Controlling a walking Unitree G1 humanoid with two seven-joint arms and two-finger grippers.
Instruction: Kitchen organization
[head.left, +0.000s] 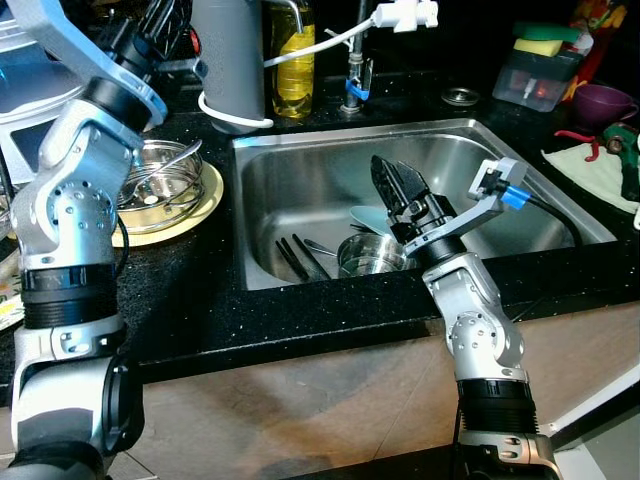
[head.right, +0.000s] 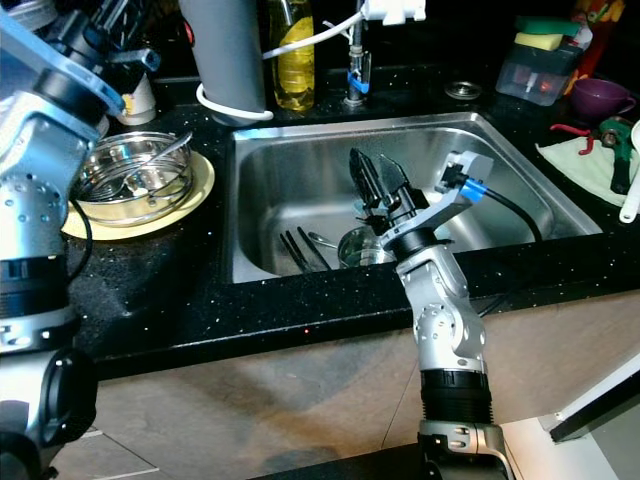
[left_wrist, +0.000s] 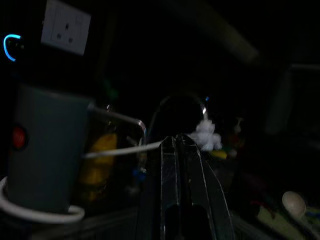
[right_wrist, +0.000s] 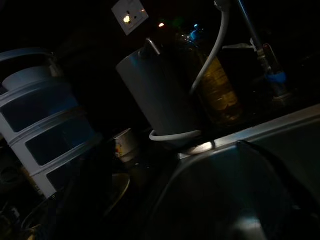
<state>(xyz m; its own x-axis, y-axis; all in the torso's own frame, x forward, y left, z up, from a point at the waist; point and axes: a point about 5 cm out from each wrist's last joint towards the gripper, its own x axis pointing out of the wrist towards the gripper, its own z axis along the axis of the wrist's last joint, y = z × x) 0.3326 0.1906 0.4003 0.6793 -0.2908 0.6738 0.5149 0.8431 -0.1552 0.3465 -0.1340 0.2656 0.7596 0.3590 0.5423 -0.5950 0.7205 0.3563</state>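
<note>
In the stainless-steel sink (head.left: 300, 170), a small steel pot (head.left: 368, 256) sits at the front wall, with a pale teal utensil (head.left: 366, 217) lying just behind it, a spoon (head.left: 322, 248) beside it and dark chopsticks (head.left: 296, 260) on the basin floor toward my left. My right gripper (head.left: 397, 190) hangs over the basin just above that pot, its black fingers (head.right: 362, 180) pointing up and away from me with a narrow gap between the tips, holding nothing. My left gripper (left_wrist: 179, 150) is raised high at the back of the black counter (head.left: 200, 300); in the left wrist view its two fingers lie pressed together with nothing between them, pointing toward the tap (head.left: 355, 70). On the counter to the left of the sink, a steel bowl (head.left: 160, 185) holding a whisk rests on a yellow plate (head.left: 205, 200). Behind the sink stand a grey cylindrical appliance (head.left: 230, 60) ringed by a white hose (head.left: 320, 45), and next to it a bottle of yellow oil (head.left: 293, 60). To the right are a sponge holder (head.left: 540, 70), a purple cup (head.left: 602, 101) and a cloth (head.left: 592, 168) carrying a red-handled tool.
</note>
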